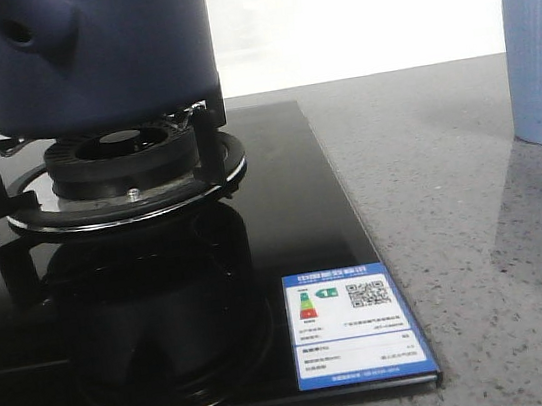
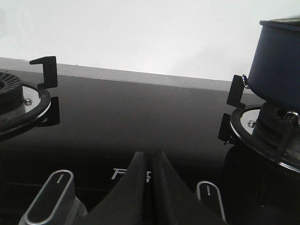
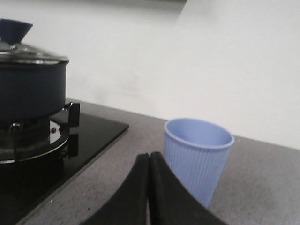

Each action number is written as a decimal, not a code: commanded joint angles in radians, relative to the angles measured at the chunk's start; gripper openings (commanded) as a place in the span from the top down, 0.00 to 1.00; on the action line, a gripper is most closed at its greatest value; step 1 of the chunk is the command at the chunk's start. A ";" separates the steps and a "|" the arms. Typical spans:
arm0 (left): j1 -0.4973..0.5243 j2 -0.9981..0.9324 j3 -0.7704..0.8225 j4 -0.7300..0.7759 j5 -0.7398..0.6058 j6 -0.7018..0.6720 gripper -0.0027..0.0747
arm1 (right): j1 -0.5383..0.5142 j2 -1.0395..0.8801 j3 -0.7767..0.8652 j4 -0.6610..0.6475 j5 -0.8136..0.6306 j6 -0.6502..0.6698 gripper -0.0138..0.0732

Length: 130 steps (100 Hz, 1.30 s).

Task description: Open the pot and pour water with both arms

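The dark navy-blue pot [image 1: 89, 57] stands on the gas burner's black supports at the upper left of the front view, its side stub [image 1: 30, 30] facing the camera. It also shows in the left wrist view [image 2: 276, 61] and in the right wrist view [image 3: 30, 89], where a glass lid with a blue knob [image 3: 14, 30] covers it. My left gripper [image 2: 149, 157] is shut and empty, low over the black glass hob near the knobs. My right gripper [image 3: 149, 159] is shut and empty over the grey counter, just before the light blue ribbed cup [image 3: 197, 157]. Neither gripper shows in the front view.
The black glass hob [image 1: 285, 231] carries an energy label [image 1: 354, 328] at its front right corner. A second burner [image 2: 18, 101] lies beyond my left gripper, with two control knobs [image 2: 49, 197] close by. The light blue cup [image 1: 541, 59] stands on the grey counter at right.
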 commanded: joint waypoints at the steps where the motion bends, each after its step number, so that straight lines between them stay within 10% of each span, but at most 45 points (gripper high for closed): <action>1: 0.000 -0.024 0.014 -0.008 -0.074 -0.012 0.99 | -0.002 0.016 -0.004 0.256 0.072 -0.257 0.91; 22: 0.000 -0.024 0.014 -0.008 -0.074 -0.012 0.99 | -0.002 0.016 0.045 1.094 0.321 -0.844 0.91; 67: 0.000 -0.024 0.014 -0.008 -0.074 -0.012 0.99 | -0.002 0.016 0.068 0.965 0.197 -0.872 0.91; 95: 0.000 -0.024 0.014 -0.008 -0.074 -0.012 0.99 | 0.069 0.016 0.123 1.526 0.218 -1.323 0.91; 130: 0.000 -0.024 0.014 -0.008 -0.074 -0.012 0.99 | 0.300 0.016 0.178 1.612 0.419 -1.572 0.91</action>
